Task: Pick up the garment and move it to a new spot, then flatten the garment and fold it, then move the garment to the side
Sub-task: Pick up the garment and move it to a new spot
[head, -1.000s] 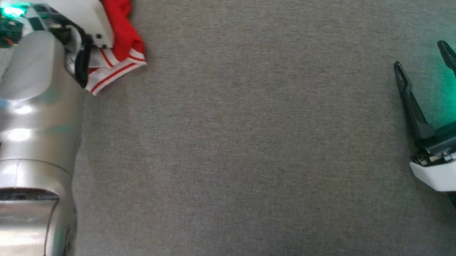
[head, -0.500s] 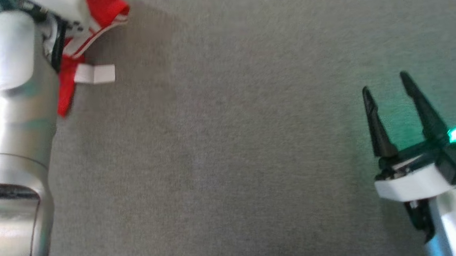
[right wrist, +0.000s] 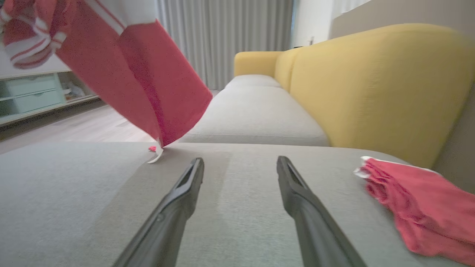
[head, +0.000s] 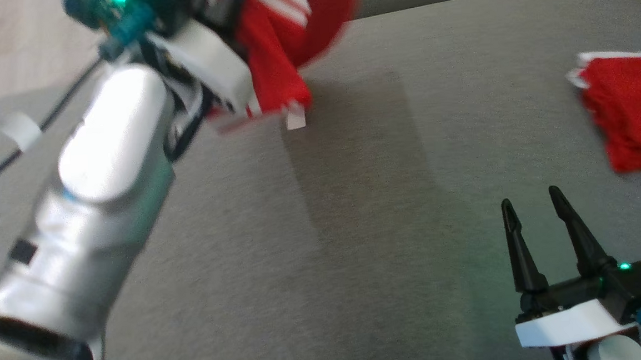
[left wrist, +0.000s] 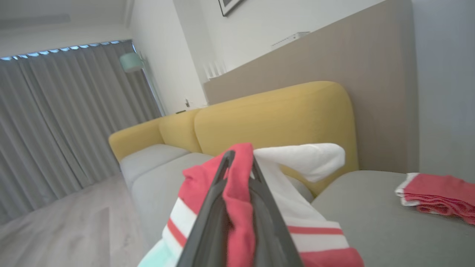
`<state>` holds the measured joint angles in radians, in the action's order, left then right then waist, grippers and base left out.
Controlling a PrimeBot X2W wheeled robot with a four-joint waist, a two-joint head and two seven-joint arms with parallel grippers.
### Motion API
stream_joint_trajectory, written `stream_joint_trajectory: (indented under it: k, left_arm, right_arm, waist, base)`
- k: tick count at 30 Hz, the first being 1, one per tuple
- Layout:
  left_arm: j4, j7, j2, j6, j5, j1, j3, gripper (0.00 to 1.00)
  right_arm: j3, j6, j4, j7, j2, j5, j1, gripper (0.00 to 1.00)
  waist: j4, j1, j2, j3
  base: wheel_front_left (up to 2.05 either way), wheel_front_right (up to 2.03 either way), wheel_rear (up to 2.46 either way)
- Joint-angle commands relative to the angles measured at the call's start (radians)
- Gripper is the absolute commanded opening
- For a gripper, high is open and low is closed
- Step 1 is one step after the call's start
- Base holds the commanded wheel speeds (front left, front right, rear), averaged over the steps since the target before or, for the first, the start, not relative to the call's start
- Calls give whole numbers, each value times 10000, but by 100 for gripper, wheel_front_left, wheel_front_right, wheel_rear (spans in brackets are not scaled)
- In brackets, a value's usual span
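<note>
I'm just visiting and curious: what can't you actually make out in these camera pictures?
Head view: the held garment is blurred and cut off by the top edge, so its type is unclear.
Left wrist view: the left gripper covers the pinched cloth.
Head view: the red pile runs off the right edge.
Head view: the white tag is too blurred to read.

At lower centre the left hand [left wrist: 241, 167] pinches the red-and-white garment [left wrist: 300, 159]; a folded red cloth [left wrist: 438, 193] lies at the right edge
</note>
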<state>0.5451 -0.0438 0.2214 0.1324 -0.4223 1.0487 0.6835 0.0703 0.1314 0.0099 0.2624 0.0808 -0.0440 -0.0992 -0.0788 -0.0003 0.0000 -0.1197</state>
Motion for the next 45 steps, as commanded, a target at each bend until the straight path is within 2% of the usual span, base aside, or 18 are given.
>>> stream_joint_trajectory:
  k: [1, 5, 10, 11, 12, 15, 18, 23, 28, 33, 36, 45]
  left_arm:
    - [-510, 168, 401, -19, -119, 106, -192, 0]
    - [-1044, 390, 432, -124, -236, -1018, 183, 0]
    - [-380, -310, 139, -652, 40, -2264, 646, 0]
    - [-127, -565, 10, -744, 37, -2511, 695, 81]
    - [122, -904, -113, -852, 57, -2741, 730, 100]
    - [744, -1840, -372, -1284, 442, -3305, 952, 100]
    - [624, -2158, -764, -1952, 622, -4078, 705, 100]
    - [-1703, -2175, -1061, -2976, 1180, -6467, -458, 100]
    - [-3418, -2177, -1220, -3632, 1689, -8960, -1548, 100]
    - [-4788, -2178, -1288, -3957, 2278, -10633, -2418, 100]
    - [-5330, -2178, -1360, -4000, 2423, -11405, -2821, 100]
    - [-5736, -2179, -1546, -4102, 2795, -12375, -3649, 100]
  right_arm:
    - [215, -7, -406, -6, 0, -35, 178, 100]
    - [302, -7, -466, -6, -107, -76, 192, 100]
    - [536, -7, -460, -6, -224, -160, 393, 100]
    - [590, -7, -445, -6, -243, -175, 422, 100]
    - [650, -7, -419, -6, -259, -187, 444, 100]
    - [743, -7, -330, -6, -287, -195, 452, 100]
    - [651, -7, -197, -6, -299, -224, 331, 100]
    - [420, -7, 36, -6, -303, -369, -79, 100]
    - [70, -7, 154, -6, -304, -434, -560, 100]
    - [-132, -7, 233, -6, -305, -419, -880, 100]
    - [-209, -7, 295, -6, -305, -429, -1069, 100]
    - [-294, -7, 493, -6, -305, -533, -1362, 100]
  waist:
    - [-1219, 3, 0, 549]
    - [-1956, 3, 0, 255]
    - [-2547, 3, 0, -433]
    - [-2599, 3, 0, -548]
    - [-2633, 3, 0, -635]
    - [-2608, 3, 0, -687]
    - [-2305, 3, 0, -375]
    - [-1446, 3, 0, 695]
    - [-487, 3, 0, 1482]
    - [390, 3, 0, 1895]
    - [750, 3, 0, 2104]
    - [1254, 3, 0, 2452]
  base:
    - [0, 0, 0]
    - [0, 0, 0]
    - [0, 0, 0]
    - [0, 0, 0]
    - [0, 0, 0]
    - [0, 0, 0]
    - [0, 0, 0]
    - [0, 0, 0]
    - [0, 0, 0]
    - [0, 0, 0]
    - [0, 0, 0]
    - [0, 0, 0]
